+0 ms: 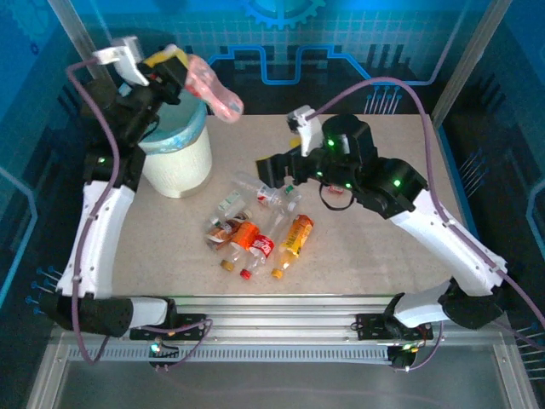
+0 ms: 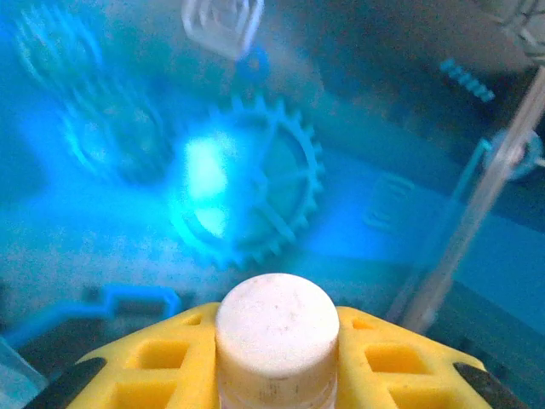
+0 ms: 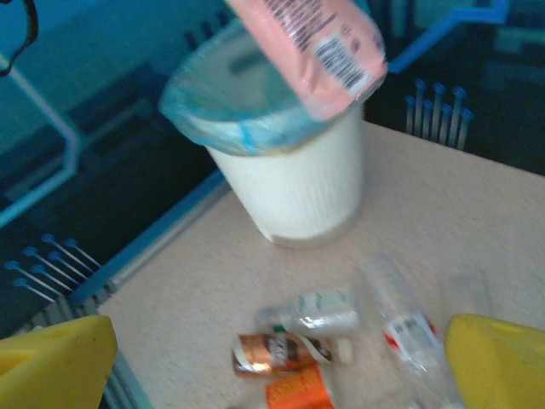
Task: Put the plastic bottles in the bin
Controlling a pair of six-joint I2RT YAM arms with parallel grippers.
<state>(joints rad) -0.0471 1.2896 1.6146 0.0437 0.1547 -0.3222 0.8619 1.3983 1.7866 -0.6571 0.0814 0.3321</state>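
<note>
My left gripper (image 1: pixel 173 61) is raised above the bin (image 1: pixel 177 158), a white bucket with a light-blue liner. It is shut on a pink-labelled plastic bottle (image 1: pixel 215 90) that sticks out to the right past the bin's rim. In the left wrist view the bottle's white cap (image 2: pixel 277 328) sits clamped between the yellow fingers (image 2: pixel 145 362). My right gripper (image 1: pixel 274 175) hovers open over the table, just right of the bin. Its yellow fingers (image 3: pixel 55 358) frame several loose bottles: a brown one (image 3: pixel 277 354), a white-green one (image 3: pixel 315 311) and a clear red-labelled one (image 3: pixel 409 331).
Several more bottles (image 1: pixel 255 234) lie in a heap at the table's middle, right of the bin and in front of the right gripper. The bin (image 3: pixel 289 183) stands near the table's left edge. Blue panels wall the back.
</note>
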